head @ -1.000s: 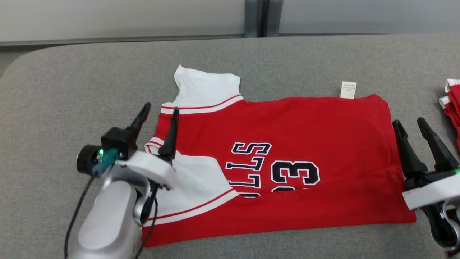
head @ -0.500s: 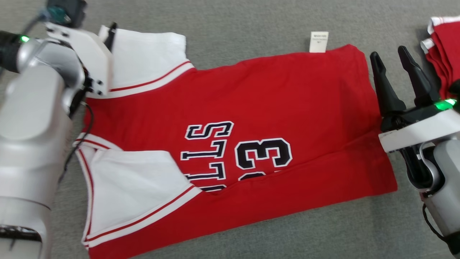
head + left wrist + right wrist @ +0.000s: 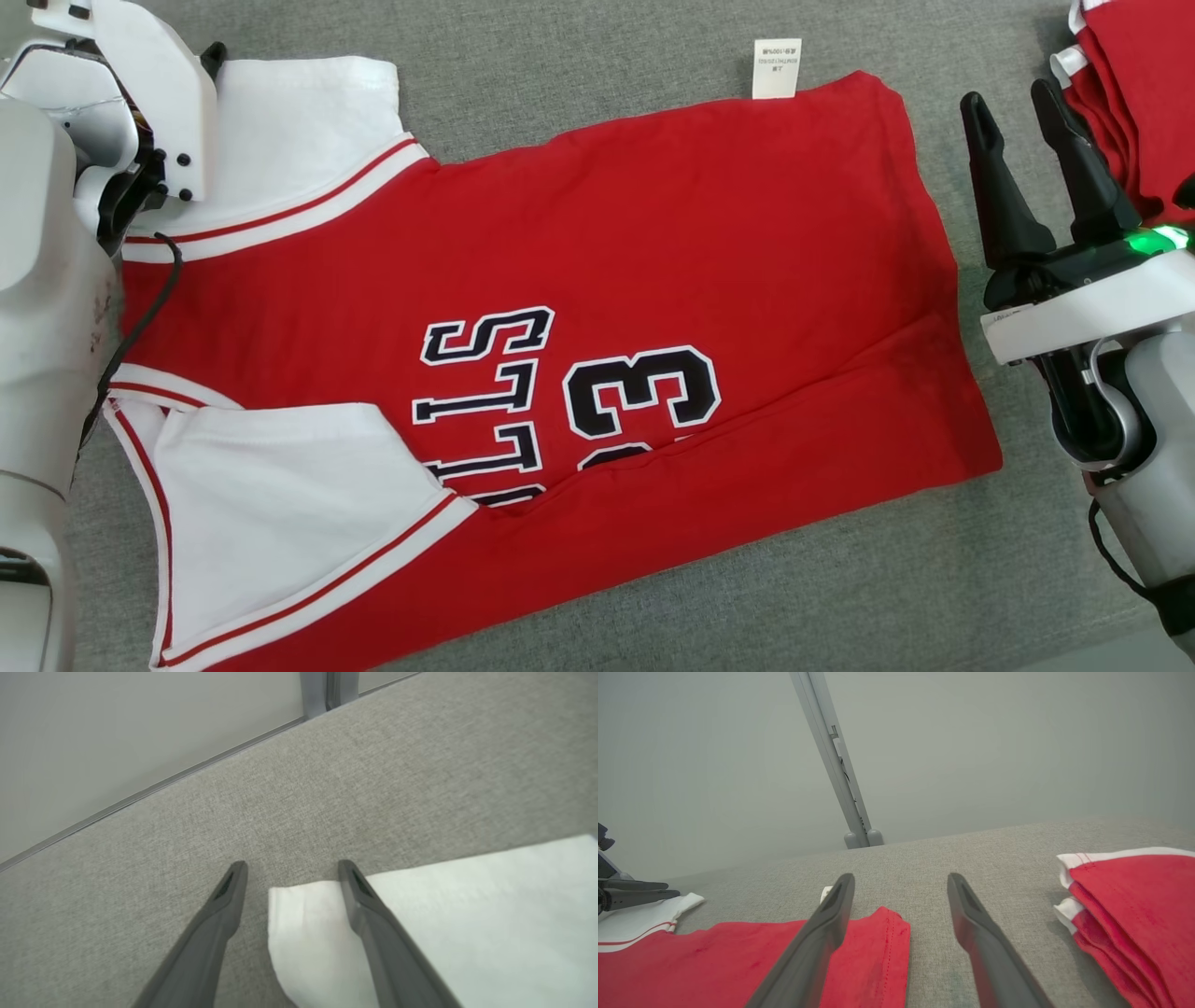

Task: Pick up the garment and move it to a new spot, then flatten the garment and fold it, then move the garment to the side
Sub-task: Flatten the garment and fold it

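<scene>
Garment [image 3: 653, 280]: a red jersey with white sleeves, spread lengthwise across the middle of the grey surface [image 3: 607, 75]. Its near long edge is folded up over the body, and the fold covers the lower part of the black lettering and number. One sleeve [image 3: 299, 112] lies flat at the far left corner; the other [image 3: 280, 504] lies at the near left. A white label [image 3: 777, 68] sticks out from the far edge onto the surface.

Left end effector [image 3: 292, 863]: fingers spread wide, nothing gripped. It is at the far sleeve's outer corner, one finger over the white cloth and the other over bare surface. Whether the fingers touch the cloth cannot be told.

Right end effector [image 3: 1008, 93]: fingers likewise wide apart and empty. It is just beside the garment's right-hand edge, between the garment and a stack [image 3: 1134, 93] of folded red cloth with white trim. In the right wrist view one finger crosses the garment's far right corner and the other is over bare surface.

A plain grey wall [image 3: 971, 742] rises behind the surface.
</scene>
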### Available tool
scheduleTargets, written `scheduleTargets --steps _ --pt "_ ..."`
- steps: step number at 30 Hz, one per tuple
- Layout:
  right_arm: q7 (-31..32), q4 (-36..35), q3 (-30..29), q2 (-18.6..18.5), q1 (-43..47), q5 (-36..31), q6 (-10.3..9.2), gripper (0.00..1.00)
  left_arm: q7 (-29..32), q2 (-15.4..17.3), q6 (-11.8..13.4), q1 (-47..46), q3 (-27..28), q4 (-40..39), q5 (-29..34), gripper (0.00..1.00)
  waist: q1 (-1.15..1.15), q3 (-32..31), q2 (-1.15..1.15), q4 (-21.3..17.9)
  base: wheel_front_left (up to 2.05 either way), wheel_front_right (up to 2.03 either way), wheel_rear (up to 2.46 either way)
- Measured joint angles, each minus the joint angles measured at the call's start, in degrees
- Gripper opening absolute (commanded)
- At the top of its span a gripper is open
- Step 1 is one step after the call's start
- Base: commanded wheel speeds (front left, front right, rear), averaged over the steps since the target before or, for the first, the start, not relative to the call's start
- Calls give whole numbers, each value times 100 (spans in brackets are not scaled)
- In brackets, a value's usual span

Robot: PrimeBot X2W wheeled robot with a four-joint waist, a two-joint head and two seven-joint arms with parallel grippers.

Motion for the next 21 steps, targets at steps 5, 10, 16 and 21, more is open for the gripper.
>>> scheduleTargets --steps 5,10,16,21 --pt "-1 65 -18 3 53 -18 0 100 -27 33 0 1 -199 54 -169 100 0 -71 0 61 0 0 0" --pt "-1 101 18 7 81 -21 0 100 86 38 0 9 -338 58 -463 100 0 -158 0 104 0 0 0" --pt "-1 135 36 5 99 -29 0 100 391 81 0 43 -537 21 -837 100 0 -196 0 108 0 0 0" --pt "-1 163 49 9 87 -55 0 100 479 124 0 51 -572 26 -1003 100 0 -178 0 81 0 0 0"
